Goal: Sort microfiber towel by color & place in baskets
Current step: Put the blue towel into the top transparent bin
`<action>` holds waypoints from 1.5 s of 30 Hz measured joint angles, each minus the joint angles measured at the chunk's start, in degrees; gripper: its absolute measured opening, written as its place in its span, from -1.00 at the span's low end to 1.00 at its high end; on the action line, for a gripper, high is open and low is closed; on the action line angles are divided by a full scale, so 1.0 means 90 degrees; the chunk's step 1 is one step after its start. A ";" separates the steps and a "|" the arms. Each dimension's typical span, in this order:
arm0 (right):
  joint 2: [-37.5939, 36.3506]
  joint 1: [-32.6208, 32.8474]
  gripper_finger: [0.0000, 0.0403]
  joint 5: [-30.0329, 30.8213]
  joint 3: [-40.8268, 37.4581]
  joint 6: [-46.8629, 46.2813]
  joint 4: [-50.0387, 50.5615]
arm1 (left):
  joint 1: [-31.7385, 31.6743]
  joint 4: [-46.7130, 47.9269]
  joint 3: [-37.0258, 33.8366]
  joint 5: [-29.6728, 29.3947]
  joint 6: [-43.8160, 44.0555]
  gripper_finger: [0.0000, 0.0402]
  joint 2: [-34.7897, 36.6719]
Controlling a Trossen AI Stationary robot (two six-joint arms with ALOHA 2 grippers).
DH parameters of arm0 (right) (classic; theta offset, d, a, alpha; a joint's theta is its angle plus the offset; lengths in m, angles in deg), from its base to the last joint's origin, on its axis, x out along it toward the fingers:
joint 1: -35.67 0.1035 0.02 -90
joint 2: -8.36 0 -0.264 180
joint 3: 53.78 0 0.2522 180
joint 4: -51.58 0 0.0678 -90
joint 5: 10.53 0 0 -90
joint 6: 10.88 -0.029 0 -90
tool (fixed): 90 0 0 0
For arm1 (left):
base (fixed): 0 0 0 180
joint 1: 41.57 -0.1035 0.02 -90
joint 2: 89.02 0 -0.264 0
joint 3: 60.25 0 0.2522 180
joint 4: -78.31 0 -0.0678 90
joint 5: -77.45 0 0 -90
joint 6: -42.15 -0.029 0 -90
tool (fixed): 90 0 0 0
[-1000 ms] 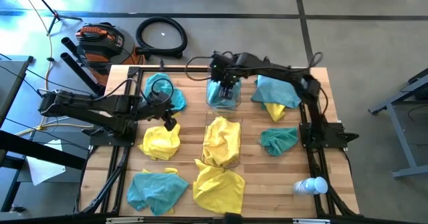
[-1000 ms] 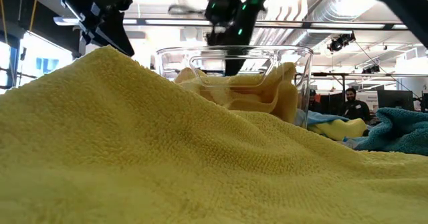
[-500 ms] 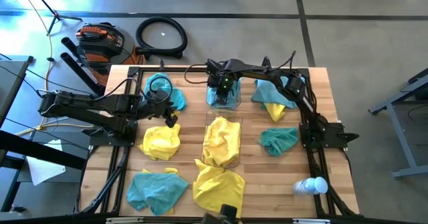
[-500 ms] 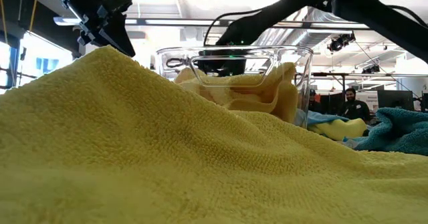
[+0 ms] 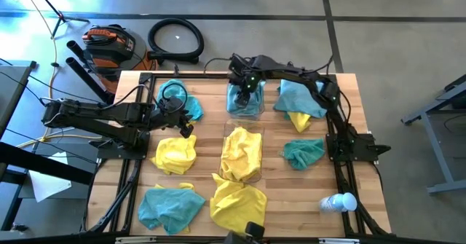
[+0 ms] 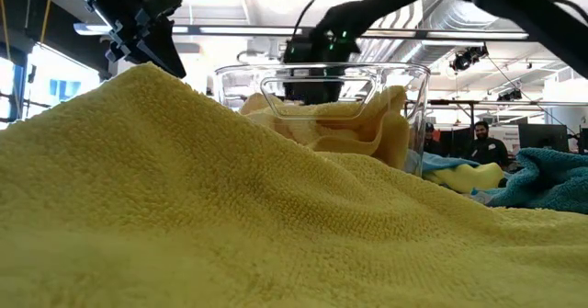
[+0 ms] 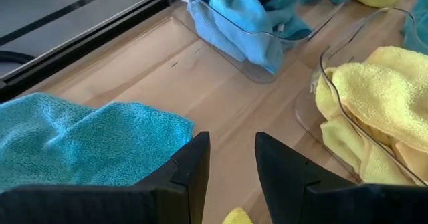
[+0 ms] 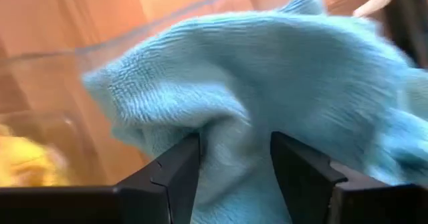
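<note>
Right arm stretched across far end of bench point(image 5: 207, 131), right pincer point(image 5: 245, 91) held over far basket point(image 5: 245, 107); fingers spread, teal towel point(image 8: 267, 83) bunched between them, grip or mere contact cannot be told. Left arm parked at bench's left side, left pincer point(image 5: 182, 131) part open, empty, above yellow towel point(image 5: 175, 154). Near basket point(image 5: 242, 156) filled with yellow towels. Compared with a second earlier: right pincer shifted slightly, fingers parted from closed; left arm unchanged.
</note>
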 joint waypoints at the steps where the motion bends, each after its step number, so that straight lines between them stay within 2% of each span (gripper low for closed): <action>1: -0.0118 0.0019 -0.10 0.0002 0.0000 -0.0016 0.0008 | 0.0000 0.0004 0.0000 -0.0003 0.0001 -0.45 0.0000; 7: -0.0742 0.0056 -0.10 0.0124 0.0000 -0.0138 0.0080 | 0.0000 0.0015 0.0000 -0.0013 0.0000 -0.45 0.0000; 12: -0.0918 0.0021 -0.10 0.0472 0.0000 -0.0172 0.0115 | 0.0000 0.0015 0.0000 -0.0011 0.0044 -0.45 0.0000; 16: -0.0552 -0.0114 -0.10 0.0432 0.0001 -0.0307 -0.0141 | 0.0000 0.0009 0.0000 -0.0011 0.0104 -0.45 0.0000; 22: 0.0247 -0.0187 -0.10 0.0833 0.0000 -0.0463 -0.0214 | 0.0015 0.0003 0.0000 0.0018 0.0219 -0.45 0.0000; 26: 0.0743 -0.0136 -0.10 0.0780 -0.0001 -0.0464 -0.0464 | 0.0015 0.0003 0.0000 0.0021 0.0219 -0.45 0.0000; 32: 0.0949 -0.0008 -0.10 0.0730 0.0019 -0.0497 -0.0714 | 0.0015 0.0005 0.0000 0.0083 0.0223 -0.45 0.0000; 37: 0.0720 0.0049 -0.10 0.0662 0.0006 -0.0663 -0.0612 | 0.0016 0.0061 0.0000 0.0141 0.0207 -0.45 0.0000; 45: -0.0163 0.0151 -0.10 0.0622 0.0002 -0.1068 -0.0241 | 0.0017 0.0119 0.0000 0.0144 -0.0220 -0.45 -0.0001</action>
